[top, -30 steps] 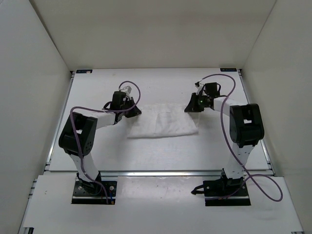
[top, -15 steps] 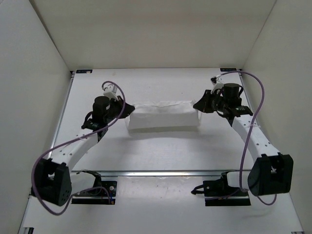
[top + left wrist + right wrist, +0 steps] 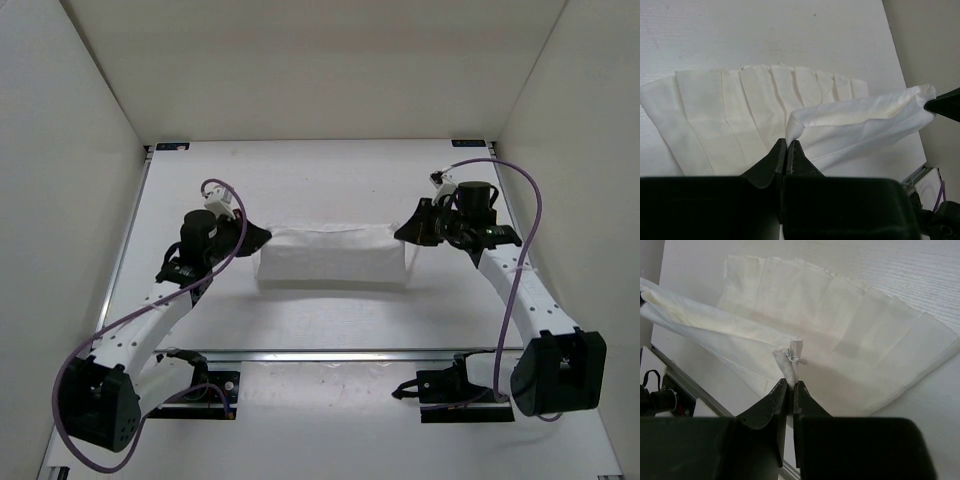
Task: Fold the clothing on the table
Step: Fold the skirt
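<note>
White clothing [image 3: 330, 260] (creased) between left pincer [image 3: 262, 237] and right pincer [image 3: 401, 233], on table [image 3: 330, 320]

White clothing [image 3: 330, 258] on a white table [image 3: 330, 180]
My left end effector [image 3: 263, 237] and right end effector [image 3: 402, 233] are black; my cables [image 3: 541, 212] are purple.

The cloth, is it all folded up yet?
Not quite. Done: the clothing is pinched at both ends, by the left fingers and the right fingers. In hand: one edge hangs lifted above the part lying on the table, a fold half made. Left: lay it down flat and let go.
</note>
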